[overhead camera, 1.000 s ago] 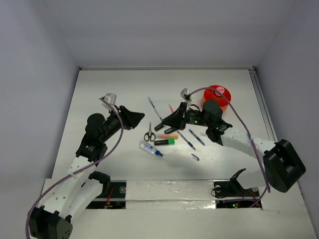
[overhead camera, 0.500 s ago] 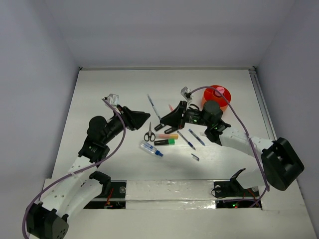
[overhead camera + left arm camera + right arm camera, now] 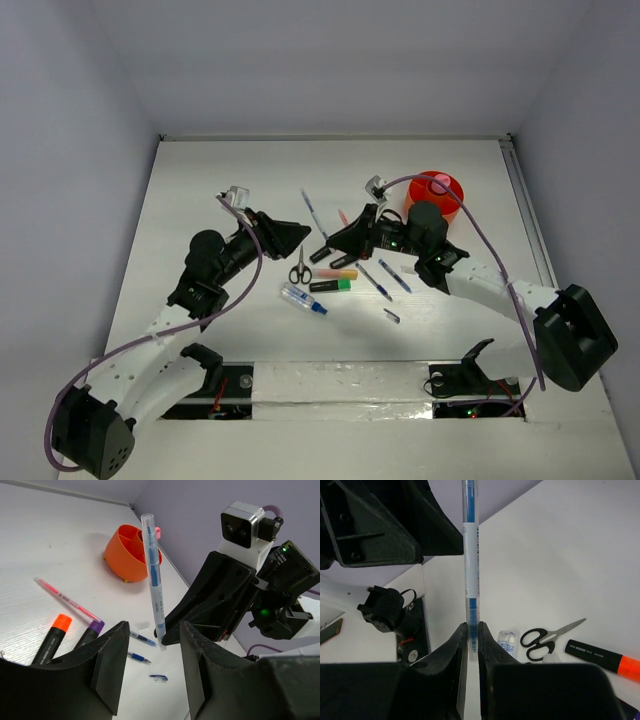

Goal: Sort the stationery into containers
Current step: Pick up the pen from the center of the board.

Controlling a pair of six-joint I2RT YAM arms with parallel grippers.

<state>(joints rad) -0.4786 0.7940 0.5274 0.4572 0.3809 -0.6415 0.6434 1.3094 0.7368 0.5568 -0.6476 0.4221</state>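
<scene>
Blue pen (image 3: 470,570), seemingly aloft, in right pincer (image 3: 473,628)

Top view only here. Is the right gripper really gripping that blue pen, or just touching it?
Observer: Gripping. In its wrist view the right gripper is shut on one end of the blue pen.
Operator: And the left gripper?
Observer: The left gripper is open. Its wrist view shows the pen just beyond the fingertips, with both jaws clear of it.
Operator: Anything about the cup?
Observer: The orange cup has dividers inside.
</scene>
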